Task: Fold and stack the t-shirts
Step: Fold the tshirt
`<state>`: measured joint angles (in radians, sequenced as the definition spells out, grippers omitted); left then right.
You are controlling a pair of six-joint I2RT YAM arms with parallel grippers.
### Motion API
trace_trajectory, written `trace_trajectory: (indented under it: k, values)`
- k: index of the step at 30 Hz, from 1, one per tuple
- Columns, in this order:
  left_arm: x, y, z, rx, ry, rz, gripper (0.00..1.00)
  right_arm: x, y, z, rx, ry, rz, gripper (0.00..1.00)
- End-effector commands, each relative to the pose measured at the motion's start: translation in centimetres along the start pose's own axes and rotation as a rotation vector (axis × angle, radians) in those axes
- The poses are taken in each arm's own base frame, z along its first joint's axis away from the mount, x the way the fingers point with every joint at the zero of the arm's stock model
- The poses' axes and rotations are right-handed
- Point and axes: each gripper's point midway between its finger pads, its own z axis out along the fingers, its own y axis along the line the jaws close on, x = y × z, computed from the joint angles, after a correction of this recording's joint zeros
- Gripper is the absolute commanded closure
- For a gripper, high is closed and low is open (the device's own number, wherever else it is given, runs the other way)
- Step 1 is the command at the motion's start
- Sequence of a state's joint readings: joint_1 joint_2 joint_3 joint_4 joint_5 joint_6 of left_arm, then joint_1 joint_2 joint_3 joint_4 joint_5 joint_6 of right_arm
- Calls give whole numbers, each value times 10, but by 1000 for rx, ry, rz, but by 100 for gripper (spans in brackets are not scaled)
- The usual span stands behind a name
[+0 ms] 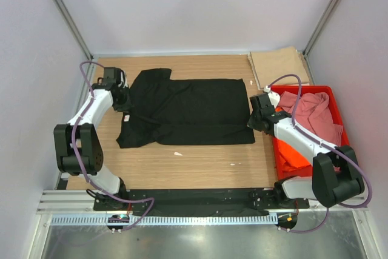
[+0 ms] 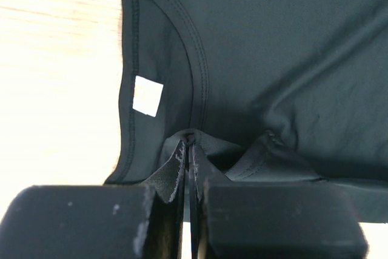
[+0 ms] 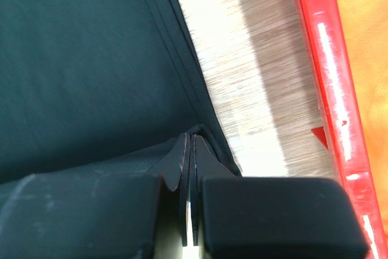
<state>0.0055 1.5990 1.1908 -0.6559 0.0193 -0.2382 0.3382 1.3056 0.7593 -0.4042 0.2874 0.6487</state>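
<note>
Two grippers clamping the black t-shirt (image 1: 200, 110) lying spread on the table (image 1: 200, 162).
Left gripper (image 2: 189, 144) is pinching the collar end, right gripper (image 3: 191, 144) the hem; best lifting both together, keeping cloth taut.

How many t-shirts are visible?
4: black one spread on the table; tan one at the far right corner; pink and orange in the red crate. More may hide beneath.
</note>
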Motion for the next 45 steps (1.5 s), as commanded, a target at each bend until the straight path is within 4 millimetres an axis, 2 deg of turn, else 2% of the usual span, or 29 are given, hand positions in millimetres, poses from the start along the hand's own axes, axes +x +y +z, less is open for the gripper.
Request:
trace_trajectory:
  k: [1, 4, 11, 18, 23, 32, 35, 37, 40, 41, 44, 45]
  values:
    - [-9, -10, 0, 16, -1, 46, 100, -15, 1, 2, 23, -46, -5, 99]
    - [-5, -10, 8, 5, 28, 56, 100, -14, 1, 6, 29, -46, -1, 99]
    - [-11, -12, 19, -4, 41, 57, 100, -12, -4, 12, 62, -42, -4, 99]
    - [-15, -7, 27, -59, 48, 52, 100, -19, -2, 14, 70, -59, -17, 99]
    - [-14, 4, 31, -137, 66, 46, 100, -23, 0, 19, 83, -59, -33, 99]
    - [-18, 3, 34, -146, 63, 19, 100, -40, 4, 21, 115, -81, -55, 99]
    - [-16, 3, 37, -147, 74, 7, 94, -44, 4, 23, 140, -75, -65, 91]
    - [-16, 3, 34, -151, 76, 1, 84, -52, 10, 21, 134, -86, -66, 81]
    - [-20, 9, 18, -189, 55, -17, 75, -65, 15, 8, 116, -100, -73, 74]
    - [-25, 10, 6, -200, 22, -37, 74, -63, 13, 3, 120, -87, -79, 73]
    - [-21, 13, -12, -219, -3, -90, 67, -57, 18, -11, 60, -60, -60, 71]
    - [-24, 11, -26, -199, -45, -110, 67, -48, 17, -12, 45, -36, -59, 72]
